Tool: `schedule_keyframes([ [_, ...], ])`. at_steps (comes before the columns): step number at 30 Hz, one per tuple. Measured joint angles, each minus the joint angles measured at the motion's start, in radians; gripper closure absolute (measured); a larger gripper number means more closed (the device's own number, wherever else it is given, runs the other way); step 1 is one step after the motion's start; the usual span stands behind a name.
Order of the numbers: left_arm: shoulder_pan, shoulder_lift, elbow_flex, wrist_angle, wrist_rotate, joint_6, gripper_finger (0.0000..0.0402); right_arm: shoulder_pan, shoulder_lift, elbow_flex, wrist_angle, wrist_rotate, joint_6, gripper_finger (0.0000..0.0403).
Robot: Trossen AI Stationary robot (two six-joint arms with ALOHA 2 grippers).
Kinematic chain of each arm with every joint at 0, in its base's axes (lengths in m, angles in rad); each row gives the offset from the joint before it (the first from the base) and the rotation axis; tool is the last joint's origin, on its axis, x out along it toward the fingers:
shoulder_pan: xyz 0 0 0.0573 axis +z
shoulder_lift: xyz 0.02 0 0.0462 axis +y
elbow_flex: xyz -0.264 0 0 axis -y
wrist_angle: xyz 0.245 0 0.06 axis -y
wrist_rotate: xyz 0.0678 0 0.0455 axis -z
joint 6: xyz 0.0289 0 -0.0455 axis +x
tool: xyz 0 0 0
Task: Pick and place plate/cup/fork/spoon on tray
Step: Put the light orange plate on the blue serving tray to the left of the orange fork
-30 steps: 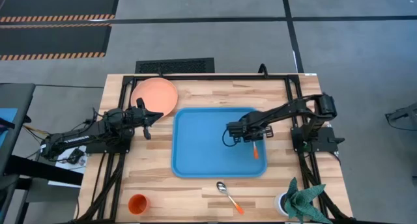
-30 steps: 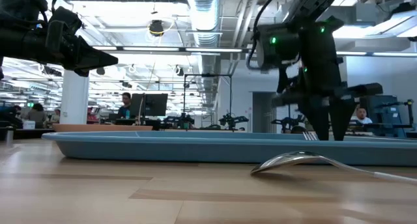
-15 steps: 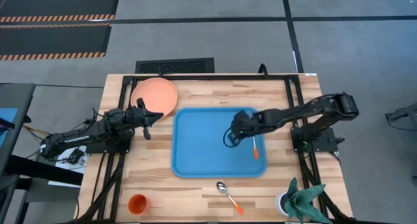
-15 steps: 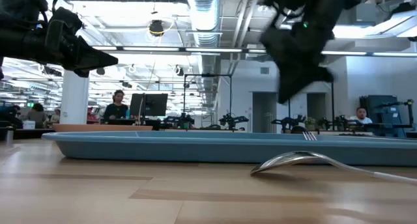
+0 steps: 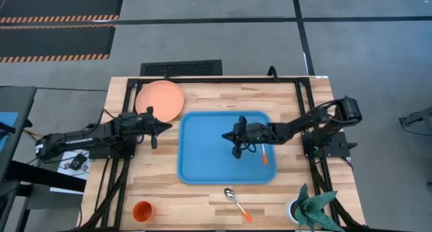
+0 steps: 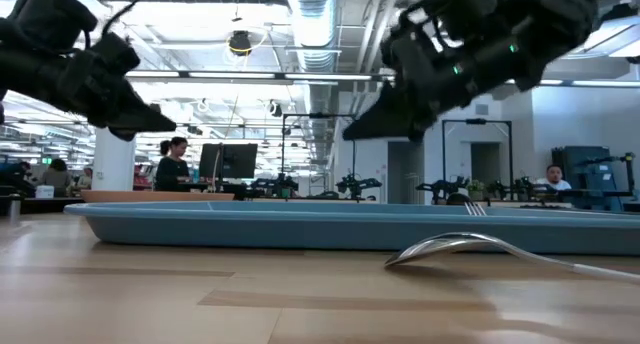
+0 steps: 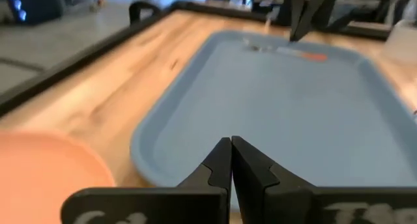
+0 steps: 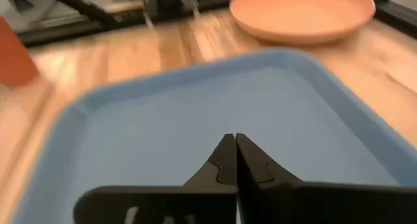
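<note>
The blue tray (image 5: 202, 158) lies mid-table with the fork (image 5: 263, 153) in it near its right rim, orange handle toward the near edge. The salmon plate (image 5: 160, 99) rests on the table beyond the tray's far-left corner. The orange cup (image 5: 142, 210) stands at the near left. The spoon (image 5: 237, 204) lies on the wood in front of the tray. My right gripper (image 5: 233, 137) is shut and empty, raised over the tray's middle (image 8: 229, 155). My left gripper (image 5: 167, 127) is shut and empty, in the air just left of the tray's left rim, near the plate (image 7: 39, 165).
A potted green plant (image 5: 312, 208) stands at the near right corner. Black frame rails (image 5: 223, 79) run along the table's far and side edges. Bare wood shows between the cup and the spoon.
My right gripper has risen from over the fork, swung toward the table's left across the tray and shut on nothing; the fork has stayed lying in the tray. My left gripper has sunk a little, still shut.
</note>
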Motion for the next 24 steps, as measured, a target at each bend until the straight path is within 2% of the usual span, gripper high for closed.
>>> schedule_keyframes([
  [8,-0.013,0.168,0.126,-0.131,-0.111,-0.028,0.0401,0.004,0.130,-0.035,0.290,-0.011,-0.040,0.0395],
  [13,-0.013,0.286,0.197,-0.183,-0.178,-0.112,0.0395,-0.013,0.153,-0.034,0.380,-0.083,-0.057,0.0394],
  [16,-0.013,0.362,0.239,-0.228,-0.211,-0.146,0.0377,-0.015,0.140,-0.033,0.380,-0.105,-0.097,0.0392],
  [24,-0.013,0.590,0.333,-0.254,-0.210,-0.148,0.0302,-0.030,0.068,-0.033,0.372,-0.190,-0.178,0.0391],
])
